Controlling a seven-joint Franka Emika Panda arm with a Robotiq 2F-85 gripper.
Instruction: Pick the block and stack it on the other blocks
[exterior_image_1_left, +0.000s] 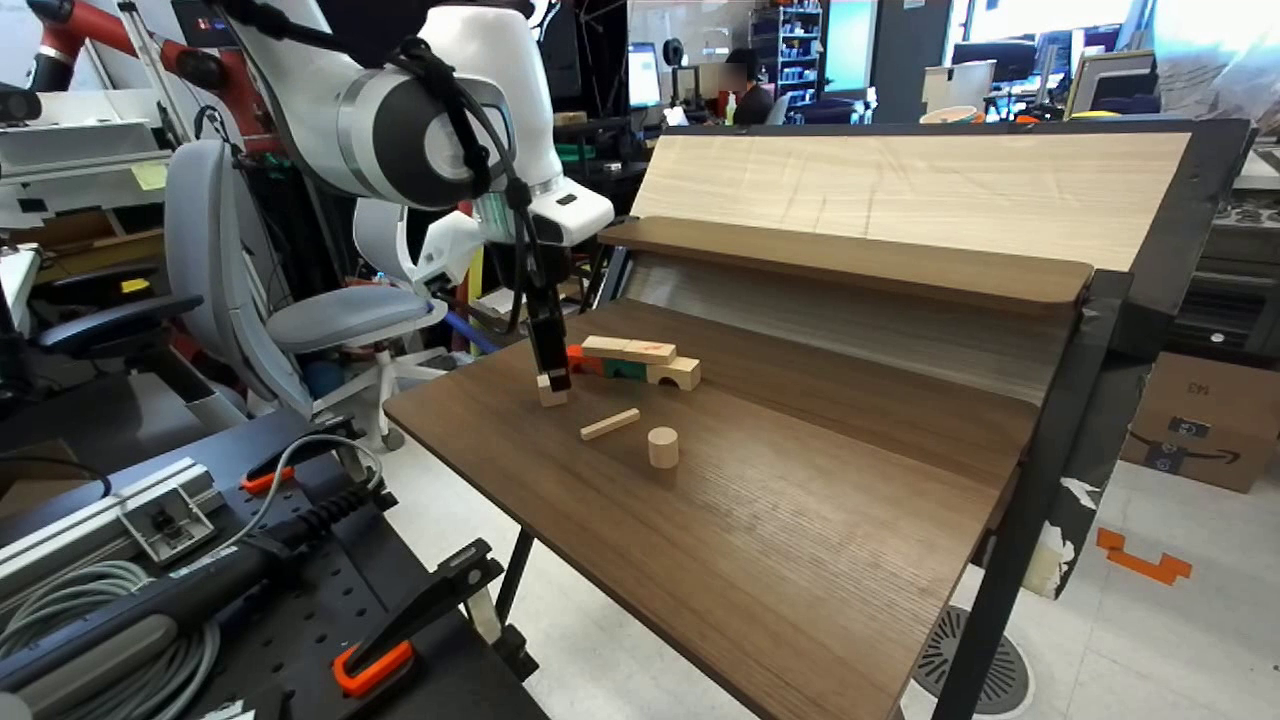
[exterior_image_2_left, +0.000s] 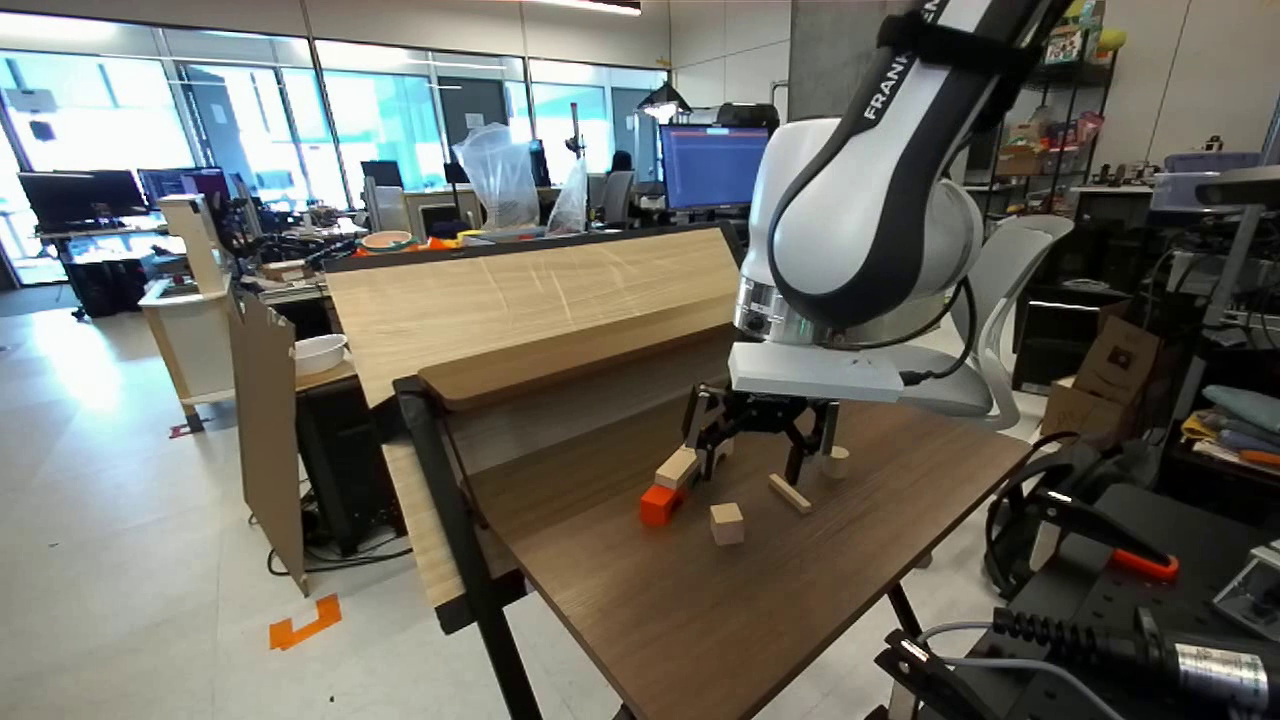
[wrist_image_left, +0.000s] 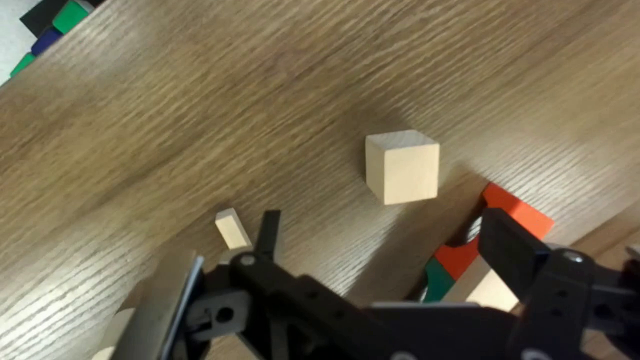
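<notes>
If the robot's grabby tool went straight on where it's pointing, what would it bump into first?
Probably the brown tabletop: the tool points down and stands open. The little wooden cube looks very near that path, though, and depth is hard to tell, so it might bump that first.

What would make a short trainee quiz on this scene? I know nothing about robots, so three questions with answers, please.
1. True or false: the jaws are gripping the wooden cube.
2. What colour is the piece between the red-orange piece and the tan arch? A blue; B green; C yellow.
3. Fill in: loose on the table are the wooden cube, a thin stick and a ...

Key: 1. False, the jaws stand open; 2. B, the green piece; 3. cylinder.
</notes>
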